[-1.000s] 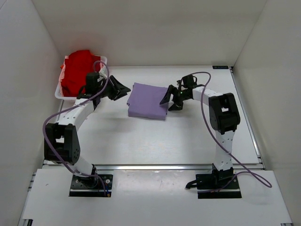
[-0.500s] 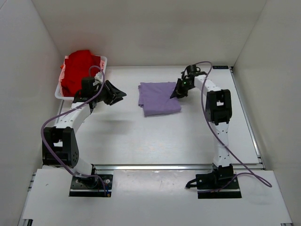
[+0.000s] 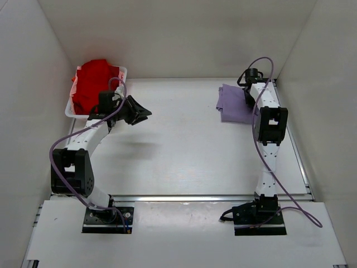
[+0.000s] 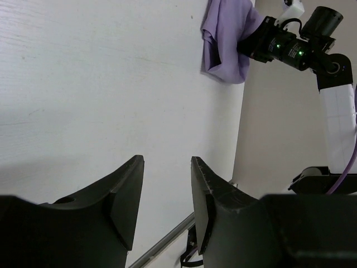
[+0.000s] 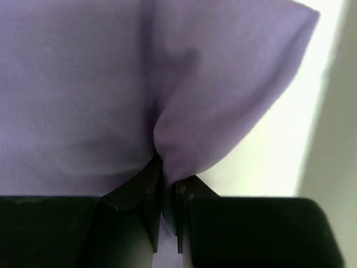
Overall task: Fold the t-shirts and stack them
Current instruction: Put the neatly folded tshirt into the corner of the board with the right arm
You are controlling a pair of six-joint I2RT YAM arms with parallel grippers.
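Note:
The folded lavender t-shirt lies at the table's far right, by the right wall. My right gripper is shut on its edge; in the right wrist view the purple cloth is pinched between the jaws of that gripper and fills much of the frame. The left wrist view shows the same lavender shirt far off with the right arm on it. The red t-shirt sits bunched in the white tray at the far left. My left gripper hovers open just right of the tray, holding nothing.
White walls close the table in on the left, back and right. A metal rail runs along the near edge, in front of the two arm bases. The right arm's purple cable loops above its wrist.
My right gripper shut on the lavender shirt's edge and dragged it from the table's middle to the far right. The left arm barely moved.

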